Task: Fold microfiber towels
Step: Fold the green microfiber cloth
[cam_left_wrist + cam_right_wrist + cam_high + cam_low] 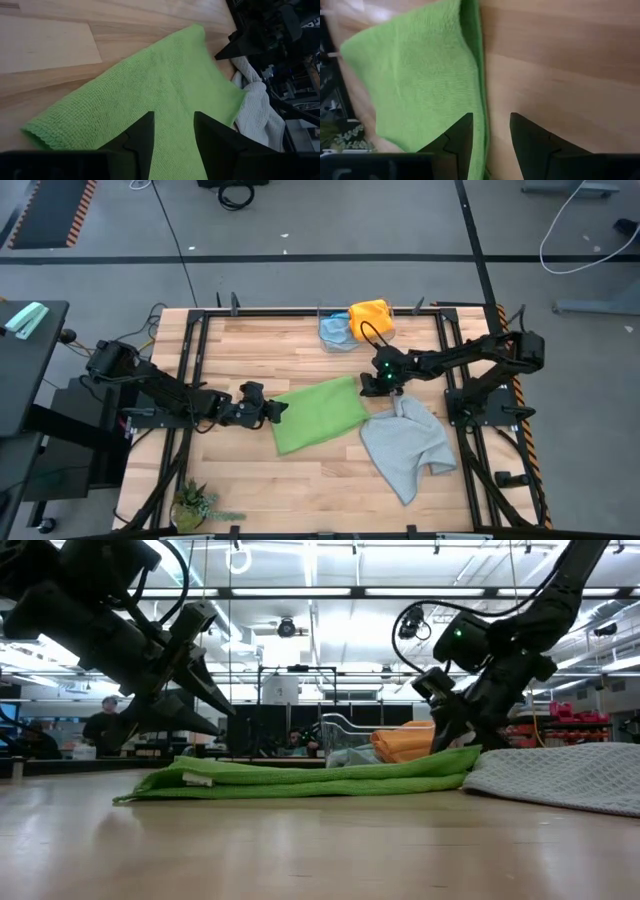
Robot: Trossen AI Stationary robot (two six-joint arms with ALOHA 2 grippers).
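**Green towel half-folded, both end effectors poised at its ends**

Lay folded once, as a flat band, at the middle of the surface point(250, 340): the green towel point(318, 413). Hovered at its left end with fingers spread and nothing between them: the left end effector point(272, 411). Stood at the towel's far right corner, also spread and empty, the right end effector point(378, 383), one finger over the cloth's edge and the other over bare wood in its own wrist view.

Judged as the step in hand: taking hold of the band's ends for a second fold. Best done by lowering each end effector until one finger slid under both layers, pinching the doubled edge rather than the top layer alone, then lifting both ends level and carrying one over the other so the edges met squarely. Worth avoiding on the right: snagging the grey towel point(408, 445), spread out rumpled and touching the green one's right end.

Sat bunched at the far edge, the yellow-orange towel point(370, 315) and the blue towel point(335, 330), the blue partly covered. Not clear from the level view: whether the fingertips touched the cloth yet. Hidden too: how neatly the under layer lined up.
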